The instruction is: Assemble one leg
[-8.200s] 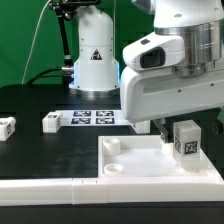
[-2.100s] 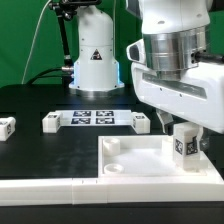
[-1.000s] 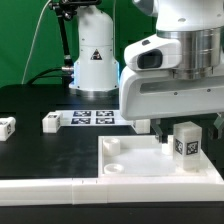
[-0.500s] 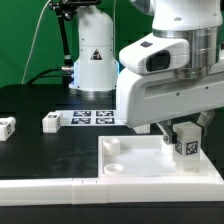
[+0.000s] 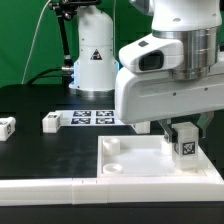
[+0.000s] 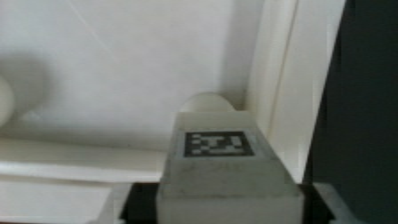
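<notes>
- White plastic leg [image 5: 184,146] stood upright over the front corner of the flat white panel [image 5: 135,168], on the exterior view's right, tag facing the camera.
- Gripper [image 5: 184,133] was clamped on the leg. The wrist view showed dark fingers [image 6: 137,205] tight against both its sides.
- Spare block [image 5: 7,126] lay on the black table [image 5: 50,155] at the exterior view's left edge.
- Second block [image 5: 51,122] sat just beside the marker board [image 5: 95,117].

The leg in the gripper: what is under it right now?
The leg stands upright on the white panel, near its corner, held by the gripper. Its base covers the contact spot, so whether it sits in a socket cannot be seen.
</notes>
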`<state>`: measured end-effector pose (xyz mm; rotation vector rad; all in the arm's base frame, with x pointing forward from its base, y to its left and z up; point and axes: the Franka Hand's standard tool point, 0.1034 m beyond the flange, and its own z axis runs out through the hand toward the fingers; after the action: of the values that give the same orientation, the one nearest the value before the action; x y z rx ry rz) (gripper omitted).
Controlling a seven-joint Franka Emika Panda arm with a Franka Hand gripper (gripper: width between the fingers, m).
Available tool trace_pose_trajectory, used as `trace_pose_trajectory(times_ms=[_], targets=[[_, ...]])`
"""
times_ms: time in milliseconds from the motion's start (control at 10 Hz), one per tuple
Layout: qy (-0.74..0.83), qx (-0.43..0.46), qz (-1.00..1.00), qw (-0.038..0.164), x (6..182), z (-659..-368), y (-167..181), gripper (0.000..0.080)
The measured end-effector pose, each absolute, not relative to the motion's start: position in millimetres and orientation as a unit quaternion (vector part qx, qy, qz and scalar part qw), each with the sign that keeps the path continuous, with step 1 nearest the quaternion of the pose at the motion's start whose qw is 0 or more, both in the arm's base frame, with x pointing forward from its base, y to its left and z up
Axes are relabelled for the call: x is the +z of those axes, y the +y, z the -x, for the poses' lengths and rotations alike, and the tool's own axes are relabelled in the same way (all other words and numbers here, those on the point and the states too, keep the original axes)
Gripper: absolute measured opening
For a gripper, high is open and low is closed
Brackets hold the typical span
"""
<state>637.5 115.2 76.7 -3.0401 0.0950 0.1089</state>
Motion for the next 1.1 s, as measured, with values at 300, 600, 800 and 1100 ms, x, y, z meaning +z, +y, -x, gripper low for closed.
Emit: trace_pose_trajectory(times_ms=[300, 600, 800, 1100], targets=[[0.269, 0.049, 0.961, 0.046, 76.0, -637.2, 117.0, 0.0291], [0.416, 0.058, 0.907, 0.047, 75.9, -638.5, 116.1, 0.0291], [0.470, 0.062, 0.879, 0.047, 76.1, -638.6, 116.9, 0.0292], [0.491, 0.063, 0.868, 0.045, 76.0, -638.5, 117.4, 0.0369]])
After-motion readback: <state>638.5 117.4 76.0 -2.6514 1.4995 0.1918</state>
